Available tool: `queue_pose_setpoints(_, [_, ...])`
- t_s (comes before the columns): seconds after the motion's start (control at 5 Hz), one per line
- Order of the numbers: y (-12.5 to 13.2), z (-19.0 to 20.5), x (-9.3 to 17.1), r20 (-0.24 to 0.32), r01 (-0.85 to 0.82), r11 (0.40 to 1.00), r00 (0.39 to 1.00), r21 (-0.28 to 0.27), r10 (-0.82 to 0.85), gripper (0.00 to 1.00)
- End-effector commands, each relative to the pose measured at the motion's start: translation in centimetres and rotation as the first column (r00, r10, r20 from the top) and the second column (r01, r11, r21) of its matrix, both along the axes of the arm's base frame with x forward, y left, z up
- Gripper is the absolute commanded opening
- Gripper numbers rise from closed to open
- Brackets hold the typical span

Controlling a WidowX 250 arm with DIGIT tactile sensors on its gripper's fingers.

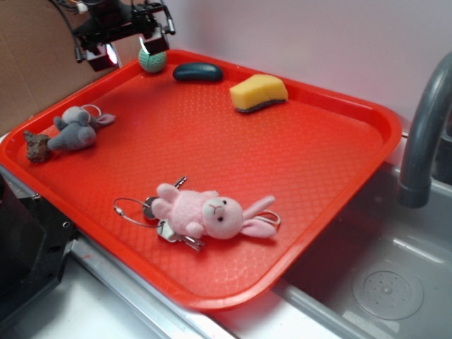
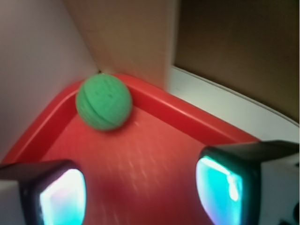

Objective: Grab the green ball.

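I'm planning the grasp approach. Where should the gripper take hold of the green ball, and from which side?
Grip the green ball across its middle, coming from above and the tray's open side: it sits in the red tray's corner, rim close behind. The gripper is open.

You are not seeing any readable text, label, brand, number or sign in either view; nothing here is carrying lettering you could make out.

The top of the green ball [image 1: 152, 61] is being covered by the gripper [image 1: 134, 48] in the exterior view. In the wrist view, the ball [image 2: 103, 101] is being blurred, and the fingertips [image 2: 60, 197] below it are being cropped, seemingly apart.
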State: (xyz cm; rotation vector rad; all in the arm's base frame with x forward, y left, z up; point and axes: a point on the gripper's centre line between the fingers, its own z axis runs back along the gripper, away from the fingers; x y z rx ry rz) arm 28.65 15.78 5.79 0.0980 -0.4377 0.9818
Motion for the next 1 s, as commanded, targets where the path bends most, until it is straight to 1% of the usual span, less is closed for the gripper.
queue_pose_setpoints(0.0, [1.27, 2.77, 0.95, 0.052, 0.02, 0.999, 0.998, 0.039, -0.022, 1.0])
queue_pose_setpoints(0.2, [1.54, 3.41, 0.62, 0.058, 0.05, 0.997, 0.997, 0.053, -0.053, 1.0])
queue_pose_setpoints(0.8, [1.54, 3.41, 0.62, 0.058, 0.05, 0.997, 0.997, 0.053, -0.053, 1.0])
